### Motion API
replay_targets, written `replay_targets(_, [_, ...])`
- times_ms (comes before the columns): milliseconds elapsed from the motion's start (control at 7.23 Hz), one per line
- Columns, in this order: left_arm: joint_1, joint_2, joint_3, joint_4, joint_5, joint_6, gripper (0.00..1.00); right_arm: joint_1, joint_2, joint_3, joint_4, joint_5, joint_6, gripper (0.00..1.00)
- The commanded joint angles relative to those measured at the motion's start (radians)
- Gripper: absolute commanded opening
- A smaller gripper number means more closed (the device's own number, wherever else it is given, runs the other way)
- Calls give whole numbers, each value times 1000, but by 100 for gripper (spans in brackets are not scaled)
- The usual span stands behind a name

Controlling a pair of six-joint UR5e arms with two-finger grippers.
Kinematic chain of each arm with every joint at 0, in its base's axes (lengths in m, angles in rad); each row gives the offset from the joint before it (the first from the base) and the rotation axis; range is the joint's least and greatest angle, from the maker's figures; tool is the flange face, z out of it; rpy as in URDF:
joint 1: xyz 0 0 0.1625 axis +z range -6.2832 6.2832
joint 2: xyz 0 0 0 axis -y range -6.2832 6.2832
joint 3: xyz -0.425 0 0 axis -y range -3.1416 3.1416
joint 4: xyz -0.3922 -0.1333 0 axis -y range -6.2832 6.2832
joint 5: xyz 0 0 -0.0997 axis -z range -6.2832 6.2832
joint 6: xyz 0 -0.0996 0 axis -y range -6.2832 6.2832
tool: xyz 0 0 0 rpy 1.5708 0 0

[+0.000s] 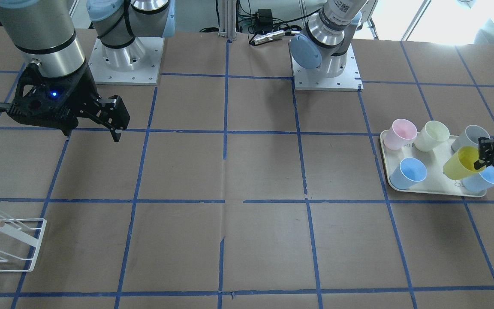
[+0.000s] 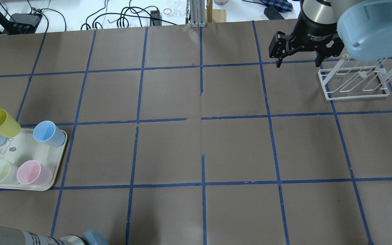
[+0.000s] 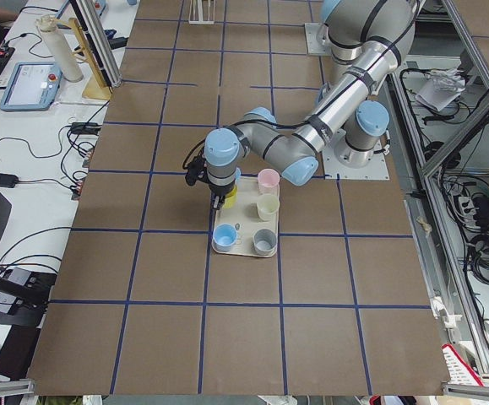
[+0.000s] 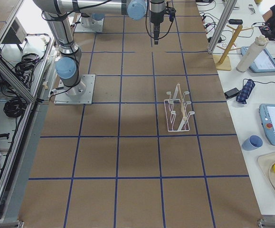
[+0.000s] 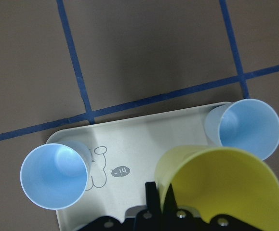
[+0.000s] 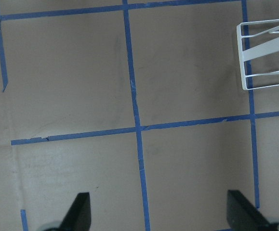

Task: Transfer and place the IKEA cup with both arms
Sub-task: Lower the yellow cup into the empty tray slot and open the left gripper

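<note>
**Lowering the cup onto the tray to set it down.** The left claw [image 5: 162,206] is closed on the rim of the yellow cup [image 1: 462,163]. One finger is outside the wall and one inside, as seen at the bottom edge of the left wrist view. The cup hangs tilted over the right end of the tray [image 1: 427,182], at the right of the front view. Its base is fully clear of the tray. A blue cup [image 5: 53,175] stands at lower left of the wrist view and a second blue cup [image 5: 243,127] at upper right, both near.

The right claw [image 2: 298,63] hangs wide open and empty at upper right of the overhead view, beside the wire rack [image 2: 356,97].

Lower the cup into the free spot between the blue cups, so that it clears its neighbours. A rim pinch probably lets the cup swing, so set it down slowly on the tray. Release it once it stands on the tray.
</note>
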Motion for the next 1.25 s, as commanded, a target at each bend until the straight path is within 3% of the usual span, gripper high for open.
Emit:
replay_targets(0, [-2,-66,-8,97,-3,29,0,0,0,0,-2,0,-2,100])
replay_targets(138, [-2,-86,-8,137,-1,40,0,0,-1,0,-2,0,-4,100])
replay_targets(1107, [-2,-83,-42,75,-4,34,0,0,0,0,-2,3,-2,100])
